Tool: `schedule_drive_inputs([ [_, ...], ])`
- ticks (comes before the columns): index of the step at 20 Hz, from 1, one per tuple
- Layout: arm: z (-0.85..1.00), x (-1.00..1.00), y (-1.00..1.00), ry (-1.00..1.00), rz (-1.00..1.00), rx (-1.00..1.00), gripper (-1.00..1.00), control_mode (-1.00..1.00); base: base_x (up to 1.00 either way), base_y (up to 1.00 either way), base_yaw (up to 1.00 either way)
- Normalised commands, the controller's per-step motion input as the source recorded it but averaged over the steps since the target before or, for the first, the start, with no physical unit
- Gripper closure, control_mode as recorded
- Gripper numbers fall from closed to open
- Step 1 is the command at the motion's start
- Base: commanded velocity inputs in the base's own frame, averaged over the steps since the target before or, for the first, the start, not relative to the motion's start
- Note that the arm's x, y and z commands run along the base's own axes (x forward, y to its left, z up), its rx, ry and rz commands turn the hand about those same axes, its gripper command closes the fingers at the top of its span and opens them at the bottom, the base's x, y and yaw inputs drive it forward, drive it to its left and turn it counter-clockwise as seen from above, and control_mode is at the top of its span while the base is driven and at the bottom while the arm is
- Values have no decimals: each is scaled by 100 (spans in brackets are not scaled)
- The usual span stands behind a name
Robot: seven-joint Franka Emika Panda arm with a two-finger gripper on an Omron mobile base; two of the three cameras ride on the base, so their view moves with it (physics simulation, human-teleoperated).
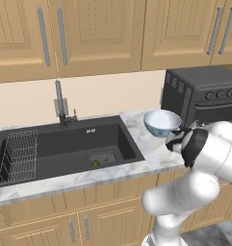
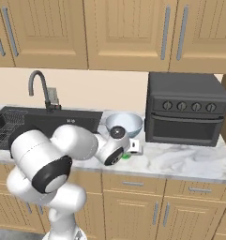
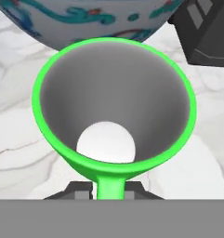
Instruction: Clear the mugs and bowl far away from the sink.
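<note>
Sink (image 1: 64, 144) recessed in marble counter (image 1: 156, 158), at 9 o'clock of bowl. Toaster oven (image 2: 187, 110) standing at 3 o'clock of bowl. Bowl (image 2: 124, 123) upright on counter between sink and oven. Green-rimmed mug (image 3: 114, 109), grey inside, just beside bowl at its 6 o'clock. Gripper (image 3: 108, 189) narrowed, fingers (image 3: 78, 190) pinching mug's green handle

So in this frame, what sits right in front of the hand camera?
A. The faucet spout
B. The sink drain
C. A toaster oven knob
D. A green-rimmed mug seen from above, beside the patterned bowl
D: the hand view looks down into the green-rimmed mug, whose handle runs down toward the gripper, with the patterned bowl just beyond it on the marble counter.
</note>
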Motion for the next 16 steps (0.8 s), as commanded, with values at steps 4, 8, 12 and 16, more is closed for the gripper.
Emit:
schedule_drive_inputs([
  [4,78,-21,-8,0,10,0,100,-100,0,0,0],
  [8,83,-55,3,0,9,0,100,-100,0,0,0],
  [12,93,-53,8,0,10,0,100,-100,0,0,0],
  [16,100,-58,23,0,7,0,100,-100,0,0,0],
])
